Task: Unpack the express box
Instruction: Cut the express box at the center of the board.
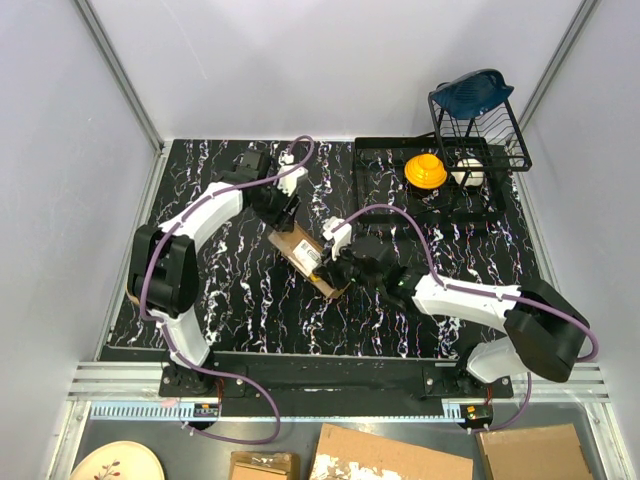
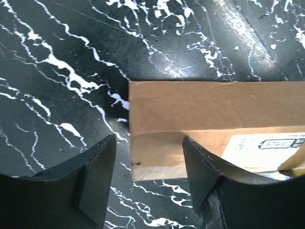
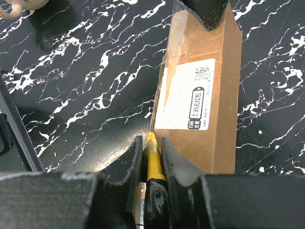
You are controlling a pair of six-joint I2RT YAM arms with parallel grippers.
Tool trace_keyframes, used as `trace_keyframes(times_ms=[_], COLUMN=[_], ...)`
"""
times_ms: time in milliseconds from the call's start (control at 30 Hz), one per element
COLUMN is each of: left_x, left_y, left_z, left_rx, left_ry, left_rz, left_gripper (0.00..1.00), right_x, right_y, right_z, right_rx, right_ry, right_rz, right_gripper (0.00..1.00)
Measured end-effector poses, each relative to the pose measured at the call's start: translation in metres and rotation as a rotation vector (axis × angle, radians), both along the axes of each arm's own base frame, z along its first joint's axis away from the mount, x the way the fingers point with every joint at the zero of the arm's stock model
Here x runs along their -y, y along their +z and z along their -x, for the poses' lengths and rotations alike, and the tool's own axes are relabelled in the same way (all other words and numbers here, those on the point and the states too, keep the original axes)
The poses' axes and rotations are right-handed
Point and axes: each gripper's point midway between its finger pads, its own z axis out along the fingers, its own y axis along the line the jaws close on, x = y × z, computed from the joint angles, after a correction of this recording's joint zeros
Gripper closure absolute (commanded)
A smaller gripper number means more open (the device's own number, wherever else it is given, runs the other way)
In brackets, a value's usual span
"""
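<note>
— White walls close in a black, white-veined bench [image 1: 230,290]. What sits around the express box [image 1: 296,247]?

— Toward two o'clock a black wire rack [image 1: 500,125] stands on a black tray [image 1: 375,150], with a blue object [image 1: 470,92] on top and a yellow item [image 1: 425,170] lower down. At six o'clock, beyond the arm bases, lie flat cardboard pieces [image 1: 390,462] and a plate [image 1: 115,463]. All of them are well apart from the box.

— And the box itself?

— It lies flat near the bench's centre, slanting roughly from ten to four o'clock, with its white label [image 3: 190,95] facing up.

— How are the hands posed?

— The left hand [image 2: 148,143] reaches down over the box's ten o'clock end with its fingers spread. One is over bare bench beside the box, the other is above its top face. The right hand [image 3: 151,152] comes in low from four o'clock, pinching a yellow utility knife [image 3: 153,160]. The knife's tip lies at the box's long edge beside the label.
</note>
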Motion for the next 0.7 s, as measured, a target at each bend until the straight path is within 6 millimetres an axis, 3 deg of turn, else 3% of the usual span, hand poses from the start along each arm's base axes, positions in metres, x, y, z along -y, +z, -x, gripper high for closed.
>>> trace_keyframes(times_ms=[200, 467, 600, 700], left_x=[0.015, 0.032, 0.056, 0.071], left_y=[0.001, 0.024, 0.016, 0.0], left_z=[0.01, 0.006, 0.022, 0.028], left_rx=[-0.02, 0.013, -0.02, -0.052], left_ry=[-0.026, -0.064, -0.131, -0.169], left_rz=[0.01, 0.046, 0.054, 0.048], left_gripper=[0.38, 0.39, 0.4, 0.4], right_x=[0.002, 0.015, 0.021, 0.027], right_y=[0.0, -0.002, 0.002, 0.007], right_z=[-0.002, -0.011, -0.018, -0.026], right_rx=[-0.007, -0.034, -0.046, -0.052], right_ry=[-0.001, -0.029, -0.048, -0.072], right_rz=[0.002, 0.005, -0.015, -0.033], right_gripper=[1.0, 1.0, 1.0, 1.0])
